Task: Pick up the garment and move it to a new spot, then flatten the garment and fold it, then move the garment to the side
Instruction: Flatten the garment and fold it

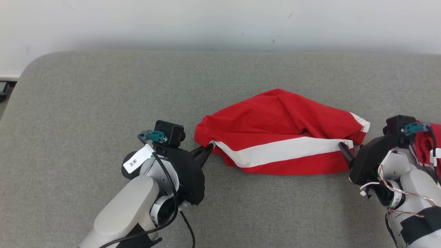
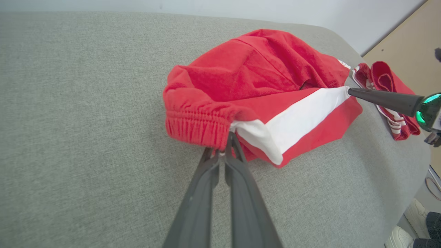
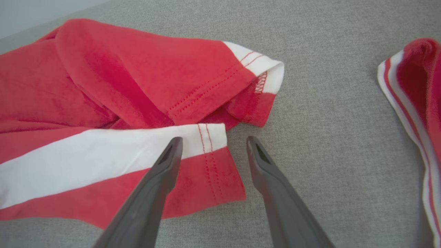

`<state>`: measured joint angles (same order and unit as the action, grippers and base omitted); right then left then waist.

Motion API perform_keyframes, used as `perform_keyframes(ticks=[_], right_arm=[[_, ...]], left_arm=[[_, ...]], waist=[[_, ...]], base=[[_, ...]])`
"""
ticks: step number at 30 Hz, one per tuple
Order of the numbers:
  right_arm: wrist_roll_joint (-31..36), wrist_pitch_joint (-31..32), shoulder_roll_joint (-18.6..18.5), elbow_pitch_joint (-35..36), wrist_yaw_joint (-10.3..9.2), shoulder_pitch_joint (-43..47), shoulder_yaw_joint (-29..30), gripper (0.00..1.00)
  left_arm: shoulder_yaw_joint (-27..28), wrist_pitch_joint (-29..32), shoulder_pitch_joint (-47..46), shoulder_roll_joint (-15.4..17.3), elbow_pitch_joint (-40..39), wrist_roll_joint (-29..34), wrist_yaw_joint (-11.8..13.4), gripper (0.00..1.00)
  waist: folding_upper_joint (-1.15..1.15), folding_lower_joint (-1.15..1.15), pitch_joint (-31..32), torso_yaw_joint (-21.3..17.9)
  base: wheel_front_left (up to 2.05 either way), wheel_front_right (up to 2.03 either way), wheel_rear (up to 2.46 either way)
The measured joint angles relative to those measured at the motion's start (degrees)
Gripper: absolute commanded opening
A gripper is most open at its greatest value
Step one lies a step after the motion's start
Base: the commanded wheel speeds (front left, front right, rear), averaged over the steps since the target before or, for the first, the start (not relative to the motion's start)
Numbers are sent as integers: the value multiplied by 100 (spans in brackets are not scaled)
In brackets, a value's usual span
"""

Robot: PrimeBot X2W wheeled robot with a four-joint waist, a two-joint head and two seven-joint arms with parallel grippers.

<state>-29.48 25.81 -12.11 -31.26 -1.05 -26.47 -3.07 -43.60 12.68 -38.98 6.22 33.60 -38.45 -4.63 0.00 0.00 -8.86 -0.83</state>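
The garment (image 1: 275,124), red shorts with a broad white stripe, lies crumpled on the grey padded table (image 1: 103,103). My left gripper (image 1: 209,148) is shut on its left end; in the left wrist view the fingertips (image 2: 227,137) pinch the garment (image 2: 262,75) just under the gathered waistband. My right gripper (image 1: 342,146) is at the garment's right end. Seen from the right wrist, the gripper (image 3: 213,141) stands open over the stitched leg hem of the garment (image 3: 103,86), one finger (image 3: 165,162) above the white stripe, the other (image 3: 265,165) over bare table.
A second red piece with white trim (image 1: 425,144) (image 2: 386,79) (image 3: 420,86) lies at the table's right edge, close behind my right wrist. A pale wall runs along the table's far side. A shoe (image 2: 413,213) stands on the floor beyond the table corner.
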Motion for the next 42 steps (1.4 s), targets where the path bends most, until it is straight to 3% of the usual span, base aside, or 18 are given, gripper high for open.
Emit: perform_keyframes(ticks=[4, 7, 8, 9, 11, 13, 15, 17, 18, 25, 26, 27, 28, 32, 35, 42], right_arm=[[-30, 82, -3, 10, -54, -103, 34, 87], [-70, 143, -7, 29, -82, -266, 55, 53], [-70, 154, -8, 24, -104, -297, 55, 35], [-69, 199, -13, 11, -118, -321, 51, 24], [-68, 248, -16, 1, -156, -328, 41, 12], [-51, 300, -15, -24, -180, -330, -24, 17], [-16, 349, -14, -29, -180, -329, -73, 40], [-15, 348, -19, -7, -186, -327, -71, 85], [-9, 348, -40, 25, -205, -327, -67, 100], [73, 503, -64, 168, -205, -228, -164, 100], [83, 526, -65, 168, -207, -188, -172, 80], [83, 549, -67, 169, -226, -151, -169, 47], [83, 560, -70, 175, -250, -106, -169, 36], [86, 649, -76, 188, -258, -26, -166, 42], [85, 695, -69, 204, -301, 10, -144, 33], [82, 768, -62, 215, -358, 10, -79, 31]], left_arm=[[-3, 48, -11, -1, -81, 0, 1, 0], [-3, 75, -45, -4, -113, 0, 7, 0], [-4, 90, -59, -4, -115, 0, 7, 0], [-7, 91, -80, -7, -115, 0, 7, 0], [-5, 129, -144, -14, -121, 0, 7, 0], [-2, 141, -150, -13, -121, 0, 8, 0], [-2, 142, -150, -11, -119, 0, 8, 0], [2, 142, -150, -9, -118, 0, 9, 0], [7, 144, -150, 0, -118, 0, 9, 0], [37, 147, -146, 42, -96, -52, 45, 0], [35, 148, -145, 35, -97, -92, 57, 0], [31, 164, -144, 27, -100, -115, 57, 0], [30, 187, -143, 24, -100, -119, 57, 0], [20, 191, -142, 4, -105, -136, 57, 0], [16, 201, -142, 4, -115, -136, 57, 0], [8, 245, -141, 7, -138, -136, 57, 0]], waist=[[0, 0, -91, 35], [0, 0, -187, 79], [0, 0, -217, 96], [0, 0, -244, 115], [0, 0, -290, 156], [0, 0, -329, 192], [0, 0, -352, 214], [1, 0, -358, 223], [0, 0, -351, 222], [0, 0, -274, 155], [1, 0, -262, 141], [1, 0, -252, 130], [0, 0, -244, 122], [0, 0, -233, 105], [0, 0, -238, 101], [0, 0, -265, 118]], base=[[0, 0, 0], [0, 0, 0], [0, 0, 0], [0, 0, 0], [0, 0, 0], [0, 0, 0], [0, 0, 0], [0, 0, 0], [0, 0, 0], [0, 0, 0], [0, 0, 0], [0, 0, 0], [0, 0, 0], [0, 0, 0], [0, 0, 0], [0, 0, 0]])
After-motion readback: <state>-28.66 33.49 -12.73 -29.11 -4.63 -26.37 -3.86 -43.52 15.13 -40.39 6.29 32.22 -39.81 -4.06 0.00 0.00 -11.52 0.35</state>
